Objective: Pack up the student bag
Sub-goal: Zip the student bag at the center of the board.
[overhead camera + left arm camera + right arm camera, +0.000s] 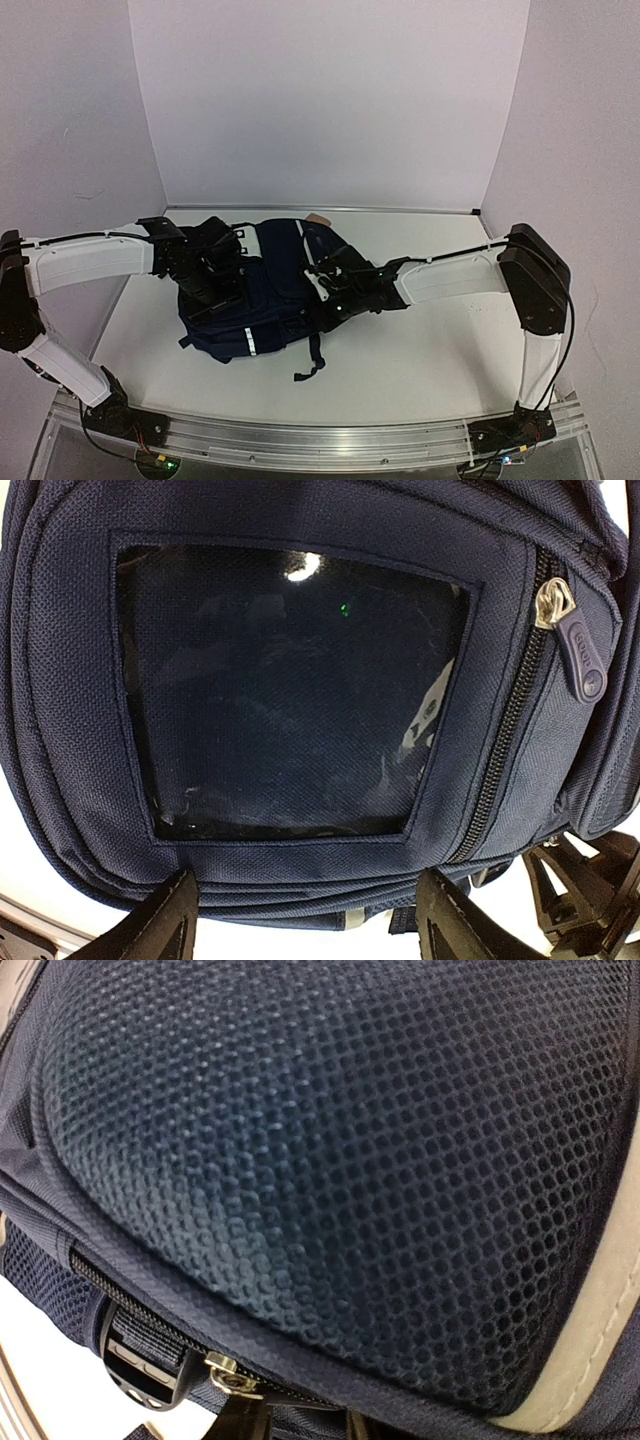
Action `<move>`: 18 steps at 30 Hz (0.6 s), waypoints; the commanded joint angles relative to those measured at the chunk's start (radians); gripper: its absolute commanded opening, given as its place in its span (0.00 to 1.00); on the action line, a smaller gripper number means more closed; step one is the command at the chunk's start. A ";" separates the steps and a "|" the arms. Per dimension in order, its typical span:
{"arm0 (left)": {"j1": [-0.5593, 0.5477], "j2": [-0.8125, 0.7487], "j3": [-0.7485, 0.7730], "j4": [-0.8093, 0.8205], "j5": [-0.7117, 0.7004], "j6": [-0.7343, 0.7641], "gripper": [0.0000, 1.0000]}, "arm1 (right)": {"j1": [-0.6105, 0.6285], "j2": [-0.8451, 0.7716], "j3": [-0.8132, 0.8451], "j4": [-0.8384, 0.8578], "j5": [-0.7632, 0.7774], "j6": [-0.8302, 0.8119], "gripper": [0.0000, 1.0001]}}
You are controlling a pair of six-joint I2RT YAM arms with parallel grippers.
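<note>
**Top view:** we are logging the student bag [262, 300] lying flat mid-table [430, 350], long axis running near-left to far-right. The left hand [215, 268] is sitting at its left flank and the right hand [328, 285] at its right (both equally near).

**Left wrist:** this hand is standing wide open, holding nothing, with the bag's clear window [290, 690] directly ahead.

**Right wrist:** the mesh panel [340, 1160] is filling the frame, and this hand is nearly closed.

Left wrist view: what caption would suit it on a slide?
Open left gripper facing the backpack's clear window pocket, zipper pull at right.
</note>
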State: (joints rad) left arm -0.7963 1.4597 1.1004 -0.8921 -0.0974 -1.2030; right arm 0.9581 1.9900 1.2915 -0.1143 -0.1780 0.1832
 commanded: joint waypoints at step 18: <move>0.130 -0.074 -0.108 -0.088 -0.001 0.071 0.71 | -0.101 -0.202 -0.151 -0.040 -0.075 -0.111 0.00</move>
State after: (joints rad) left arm -0.6972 1.4499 1.0537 -0.8970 -0.0603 -1.1885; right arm 0.9349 1.8338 1.1499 -0.1014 -0.2153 0.1169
